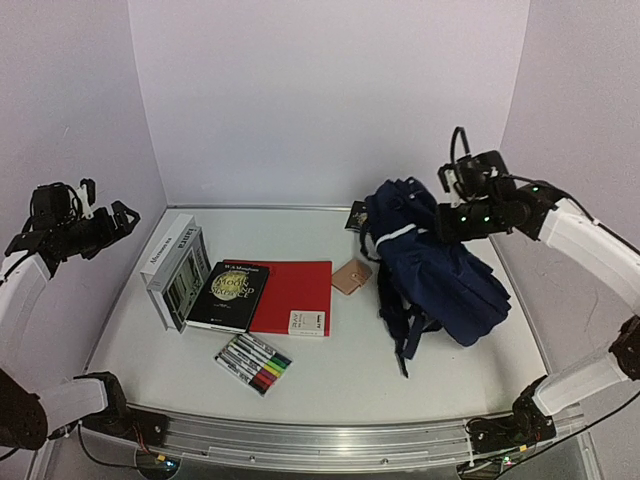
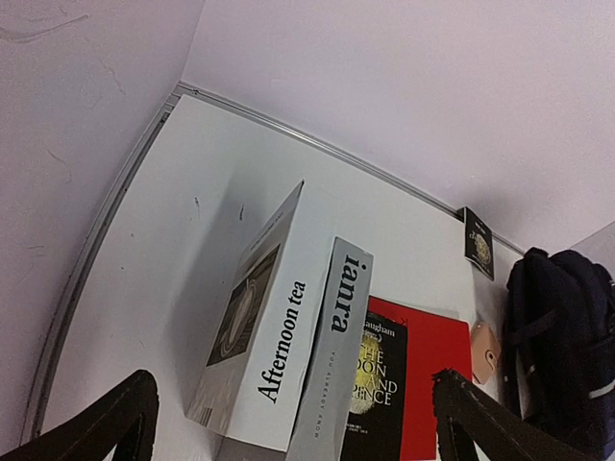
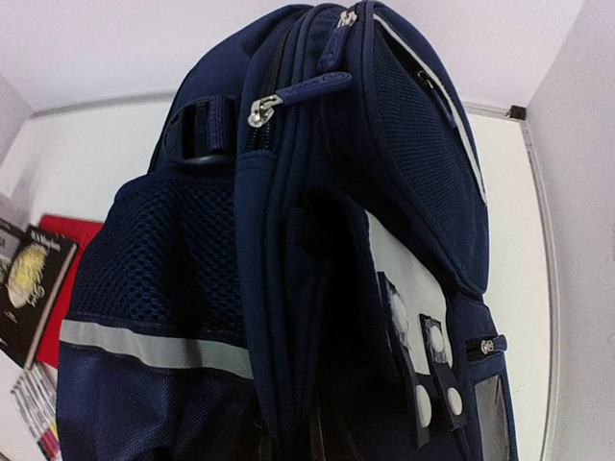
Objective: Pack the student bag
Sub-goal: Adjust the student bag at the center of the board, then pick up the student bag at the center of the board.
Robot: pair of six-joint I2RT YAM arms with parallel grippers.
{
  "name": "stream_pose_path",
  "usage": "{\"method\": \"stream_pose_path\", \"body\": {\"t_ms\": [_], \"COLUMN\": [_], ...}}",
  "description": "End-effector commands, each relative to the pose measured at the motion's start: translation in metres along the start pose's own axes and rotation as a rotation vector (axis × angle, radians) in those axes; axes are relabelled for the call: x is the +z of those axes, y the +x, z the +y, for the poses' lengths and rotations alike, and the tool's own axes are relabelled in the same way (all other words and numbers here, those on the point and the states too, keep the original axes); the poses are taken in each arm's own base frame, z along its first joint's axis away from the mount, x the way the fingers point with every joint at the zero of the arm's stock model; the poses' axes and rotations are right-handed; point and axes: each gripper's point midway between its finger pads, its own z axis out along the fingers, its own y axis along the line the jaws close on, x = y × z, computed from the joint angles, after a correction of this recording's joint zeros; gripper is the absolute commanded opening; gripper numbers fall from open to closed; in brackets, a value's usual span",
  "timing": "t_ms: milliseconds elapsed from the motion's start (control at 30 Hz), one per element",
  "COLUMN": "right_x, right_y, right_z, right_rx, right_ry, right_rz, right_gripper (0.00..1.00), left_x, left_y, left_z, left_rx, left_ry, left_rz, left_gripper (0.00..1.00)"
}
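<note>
The student bag (image 1: 440,275) is a large navy backpack with white piping, slumped at the right of the table, straps trailing toward the front. My right gripper (image 1: 447,222) is at the bag's upper part and looks shut on its fabric. In the right wrist view the bag (image 3: 317,240) fills the frame, zipped at the top, and hides my fingers. My left gripper (image 1: 122,217) is open and empty, raised at the far left above the books; its fingertips (image 2: 130,408) are spread wide in the left wrist view.
Two white books (image 1: 175,268) stand on edge at the left (image 2: 288,336). Beside them lie a black book (image 1: 229,295), a red notebook (image 1: 298,290), a small white box (image 1: 307,322), a marker pack (image 1: 253,362), a tan wallet (image 1: 351,277) and a dark booklet (image 1: 356,215).
</note>
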Motion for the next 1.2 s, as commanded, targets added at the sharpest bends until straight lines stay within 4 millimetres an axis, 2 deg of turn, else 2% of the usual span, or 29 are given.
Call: {"method": "stream_pose_path", "body": {"t_ms": [0, 33, 67, 100, 133, 233, 300, 400, 500, 567, 633, 733, 833, 933, 1100, 1167], "right_x": [0.017, 0.021, 0.022, 0.022, 0.021, 0.009, -0.001, -0.003, 0.018, 0.030, 0.039, 0.061, 0.087, 0.120, 0.161, 0.179], "right_y": [-0.008, -0.003, 0.000, 0.000, -0.002, -0.018, -0.031, -0.041, -0.035, -0.035, -0.033, -0.027, -0.023, -0.014, -0.019, -0.016], "right_z": [0.068, 0.082, 0.092, 0.099, 0.102, 0.098, 0.090, 0.079, 0.080, 0.092, 0.112, 0.135, 0.144, 0.144, 0.128, 0.125], "right_rx": [-0.023, -0.018, -0.010, -0.003, 0.002, 0.037, 0.072, 0.135, 0.145, 0.116, 0.060, -0.009, -0.060, -0.131, -0.251, -0.299], "right_ry": [-0.207, -0.259, -0.297, -0.319, -0.327, -0.304, -0.269, -0.210, -0.174, -0.174, -0.175, -0.151, -0.097, -0.006, 0.206, 0.265], "right_rz": [-0.078, -0.061, -0.050, -0.045, -0.047, -0.096, -0.138, -0.170, -0.138, -0.120, -0.111, -0.094, -0.074, -0.044, -0.067, -0.062], "right_gripper": [0.00, 0.04, 0.17, 0.36, 0.50, 0.80, 0.92, 0.96, 0.95, 0.90, 0.88, 0.89, 0.91, 0.92, 0.94, 0.88], "left_x": [-0.001, -0.001, -0.001, -0.001, -0.001, -0.002, -0.002, 0.000, 0.001, 0.003, 0.005, 0.008, 0.010, 0.013, 0.018, 0.019], "left_y": [-0.006, -0.005, -0.004, -0.003, -0.003, -0.002, -0.002, -0.002, -0.001, 0.000, 0.001, 0.003, 0.004, 0.005, 0.007, 0.008], "left_z": [-0.018, -0.021, -0.023, -0.025, -0.025, -0.024, -0.023, -0.023, -0.023, -0.022, -0.020, -0.018, -0.015, -0.012, -0.007, -0.006], "left_rx": [0.056, 0.063, 0.070, 0.076, 0.078, 0.083, 0.082, 0.078, 0.074, 0.071, 0.068, 0.063, 0.058, 0.056, 0.052, 0.051], "left_ry": [0.101, 0.122, 0.136, 0.143, 0.143, 0.139, 0.137, 0.137, 0.139, 0.139, 0.134, 0.125, 0.117, 0.103, 0.084, 0.080], "left_rz": [-0.015, -0.013, -0.013, -0.014, -0.013, -0.013, -0.014, -0.008, -0.001, 0.004, 0.011, 0.021, 0.032, 0.040, 0.061, 0.064], "left_gripper": [1.00, 1.00, 1.00, 1.00, 1.00, 1.00, 1.00, 1.00, 1.00, 1.00, 1.00, 1.00, 1.00, 1.00, 1.00, 1.00]}}
